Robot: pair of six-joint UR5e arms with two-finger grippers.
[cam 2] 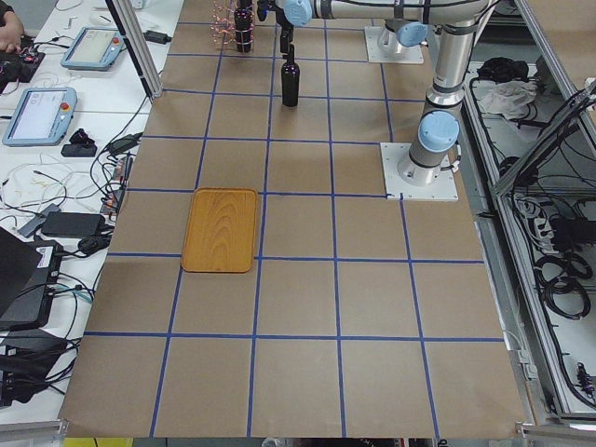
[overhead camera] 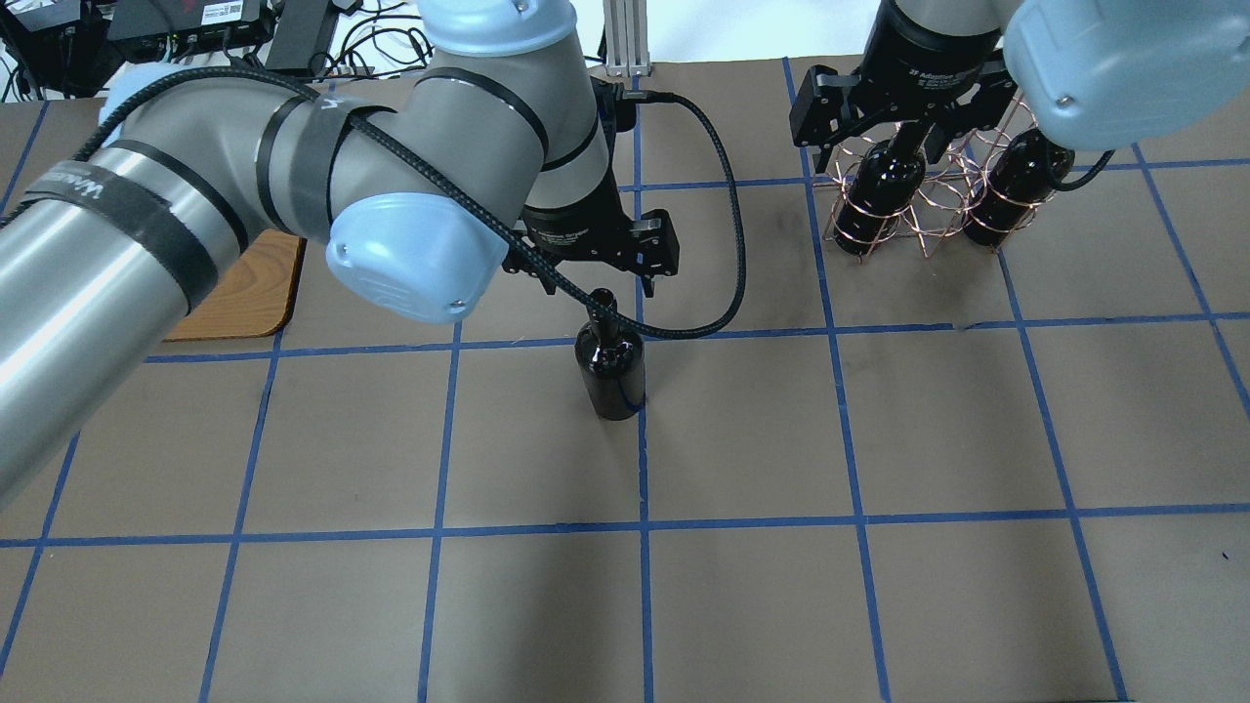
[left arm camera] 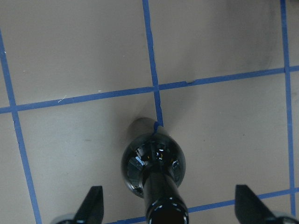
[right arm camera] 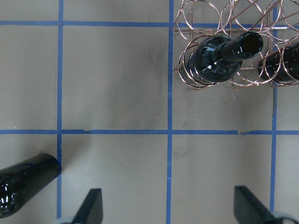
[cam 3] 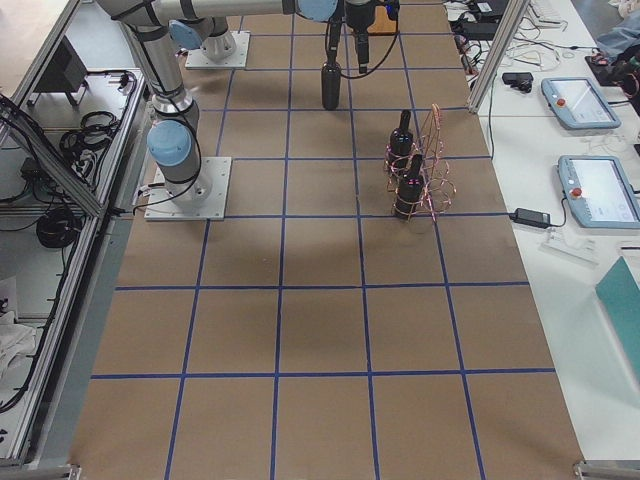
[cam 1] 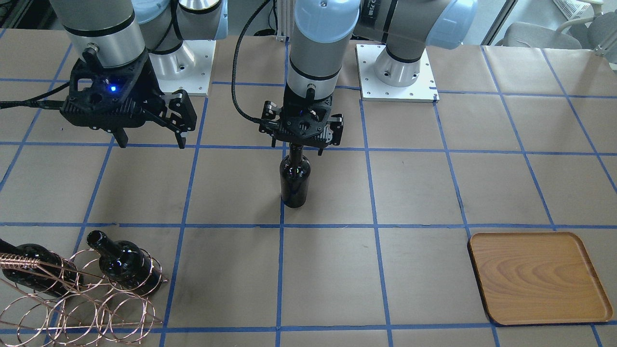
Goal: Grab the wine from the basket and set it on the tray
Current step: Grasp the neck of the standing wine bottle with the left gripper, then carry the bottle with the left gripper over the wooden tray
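Note:
One wine bottle [cam 1: 295, 178] stands upright on the table's middle, on a blue tape line. My left gripper [cam 1: 301, 144] is open with its fingers on either side of the neck, not touching it, as the left wrist view [left arm camera: 170, 207] shows. My right gripper [cam 1: 152, 142] is open and empty, raised near the copper wire basket [cam 1: 72, 299]. The basket holds two more black bottles [right arm camera: 224, 51], one fully seen in the right wrist view. The wooden tray [cam 1: 540, 277] lies empty on my left side, partly hidden by my left arm in the overhead view [overhead camera: 244, 293].
The table is covered in brown paper with a blue tape grid. The two arm base plates [cam 1: 397, 72] sit at the robot's edge. Operator desks with tablets and cables [cam 2: 56, 102] lie beyond the far table edge.

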